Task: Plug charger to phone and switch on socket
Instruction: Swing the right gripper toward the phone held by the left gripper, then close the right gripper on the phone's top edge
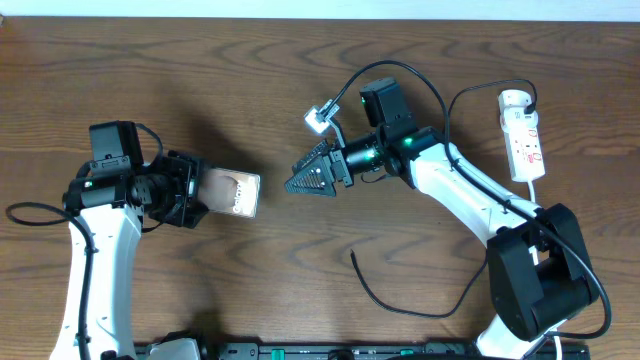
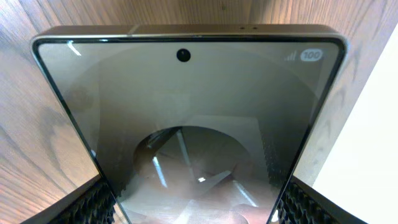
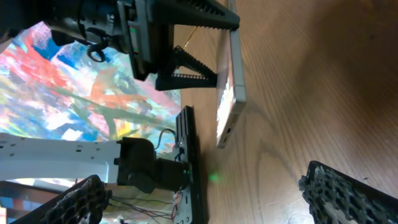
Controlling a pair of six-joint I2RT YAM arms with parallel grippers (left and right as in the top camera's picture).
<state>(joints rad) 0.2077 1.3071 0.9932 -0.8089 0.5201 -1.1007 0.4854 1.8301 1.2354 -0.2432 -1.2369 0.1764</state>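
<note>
At left, left hand [image 1: 210, 192] clasps phone [image 1: 238, 192] — right hand [image 1: 310, 180] spread.

Tilted phone [image 1: 232, 192], loose charger [image 1: 354, 260] — socket [image 1: 523, 135] (white) rightward

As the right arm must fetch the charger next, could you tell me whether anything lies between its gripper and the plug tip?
Nothing visible does. Only bare table shows between the open right gripper and the charger's plug tip; the phone is off to one side, held by the left gripper.
</note>
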